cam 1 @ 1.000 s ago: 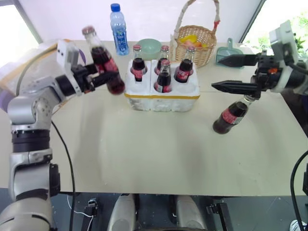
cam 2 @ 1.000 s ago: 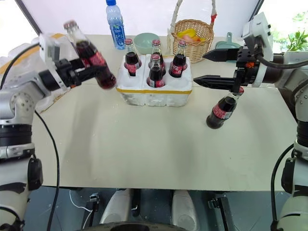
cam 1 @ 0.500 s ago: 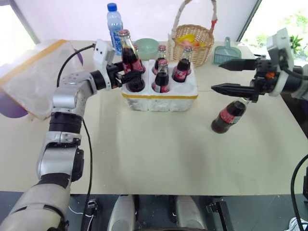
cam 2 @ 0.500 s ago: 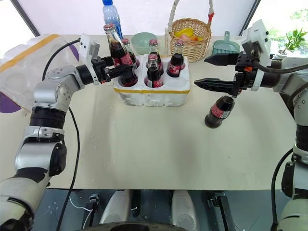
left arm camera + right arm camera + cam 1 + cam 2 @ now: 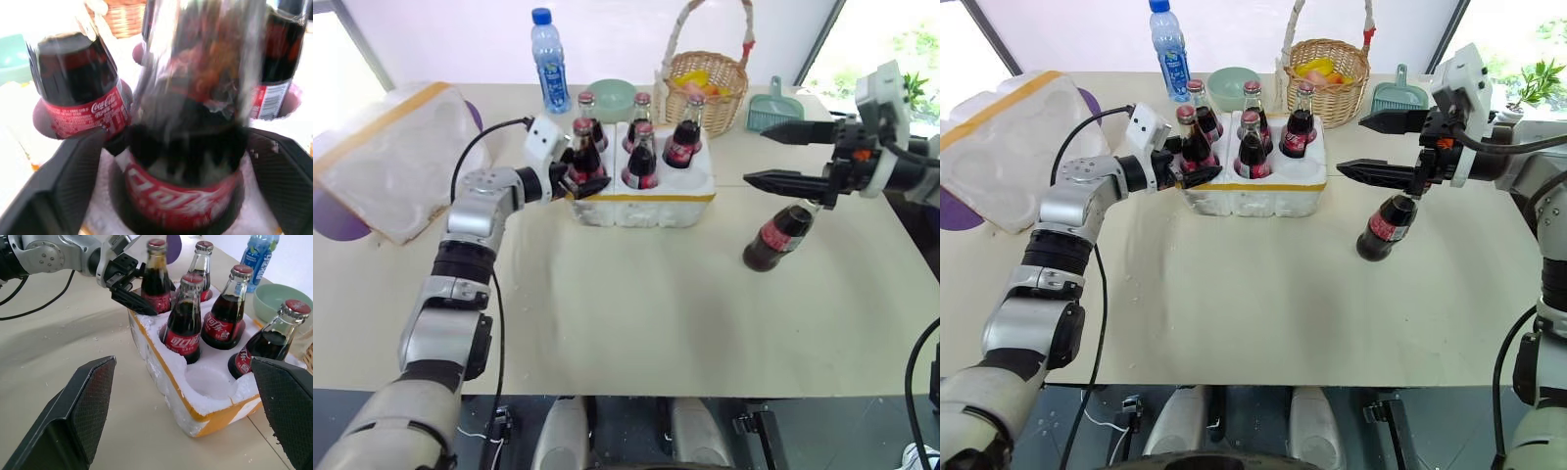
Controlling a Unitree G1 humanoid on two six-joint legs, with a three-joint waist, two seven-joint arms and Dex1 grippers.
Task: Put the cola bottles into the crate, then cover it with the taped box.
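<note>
I noted five cola bottles (image 5: 181, 318) seated in the crate (image 5: 641, 201) at upper centre, my left gripper (image 5: 582, 174) parted around the fifth, my right gripper (image 5: 773, 155) wide open above the sixth bottle (image 5: 779, 236), and the taped box (image 5: 386, 157) waiting at upper left.

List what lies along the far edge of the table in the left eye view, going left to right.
Taped box → water bottle → green bowl → wicker basket → teal dustpan.
</note>
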